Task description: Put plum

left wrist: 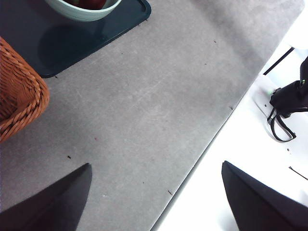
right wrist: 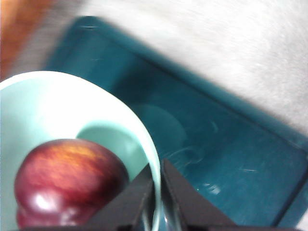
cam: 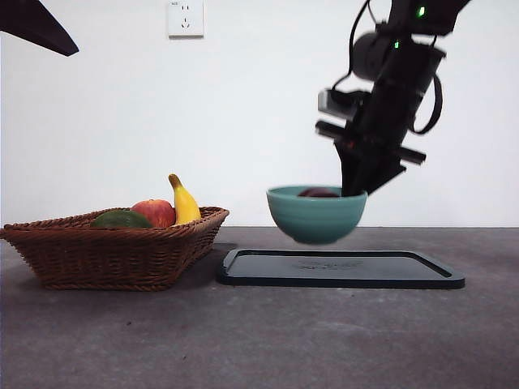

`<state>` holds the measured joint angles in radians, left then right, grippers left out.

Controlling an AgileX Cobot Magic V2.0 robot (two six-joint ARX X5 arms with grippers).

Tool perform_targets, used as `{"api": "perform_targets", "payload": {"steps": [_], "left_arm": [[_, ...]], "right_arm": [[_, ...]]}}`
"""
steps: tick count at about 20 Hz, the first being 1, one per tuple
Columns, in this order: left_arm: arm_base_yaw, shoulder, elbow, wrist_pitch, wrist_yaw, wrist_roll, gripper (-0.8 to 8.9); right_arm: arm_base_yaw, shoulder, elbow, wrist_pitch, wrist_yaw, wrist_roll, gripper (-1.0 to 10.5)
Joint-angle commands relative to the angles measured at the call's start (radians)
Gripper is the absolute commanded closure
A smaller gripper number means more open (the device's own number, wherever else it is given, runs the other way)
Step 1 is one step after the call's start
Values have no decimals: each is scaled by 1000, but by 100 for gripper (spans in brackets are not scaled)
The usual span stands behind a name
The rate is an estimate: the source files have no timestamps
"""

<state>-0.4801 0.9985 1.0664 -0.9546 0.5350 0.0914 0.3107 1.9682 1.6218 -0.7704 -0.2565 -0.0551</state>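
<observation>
Front view, right gripper: its black jaws pinch the right rim of the round teal ceramic bowl, which hangs clear above the flat dark rectangular tray.
Front view, plum: the glossy dark maroon plum lies inside the bowl, just beside the gripper's tips, only its top showing over the rim.
Front view, basket: the brown woven wicker basket sits well apart from the gripper, holding a dull green fruit, a red-yellow apple and a yellow banana.
Left wrist view, left gripper: jaws spread wide, nothing between them, above the grey table; basket corner, tray and bowl lie far ahead of it.
Right wrist view, right gripper: jaws closed on the thin bowl wall, one inside and one outside.
Right wrist view, plum: rests on the bowl's floor, just beside the inner jaw; the tray lies beneath.
</observation>
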Motion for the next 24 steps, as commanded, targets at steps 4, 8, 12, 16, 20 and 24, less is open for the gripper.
{"api": "perform_targets", "payload": {"steps": [4,8,12,16,20,24], "left_arm": [[-6,6,8,1,9,12,380],[-6,6,8,1,9,12,380],[-5,6,8,1,9,12,380],[-6,6,8,1,9,12,380],[-5,6,8,5,9,12,380],[-5,6,8,6,9,13,380]], "right_arm": [[-13,98,41,23,-7,3,938],[-14,119,40,6,-6,2,938],[-14,122,42,-1,-4,25,816],[-31,47,84,-28,24,36,691],[-63,-191,101,-130,22,31,691],[-66,-479,61,-259,22,27,691]]}}
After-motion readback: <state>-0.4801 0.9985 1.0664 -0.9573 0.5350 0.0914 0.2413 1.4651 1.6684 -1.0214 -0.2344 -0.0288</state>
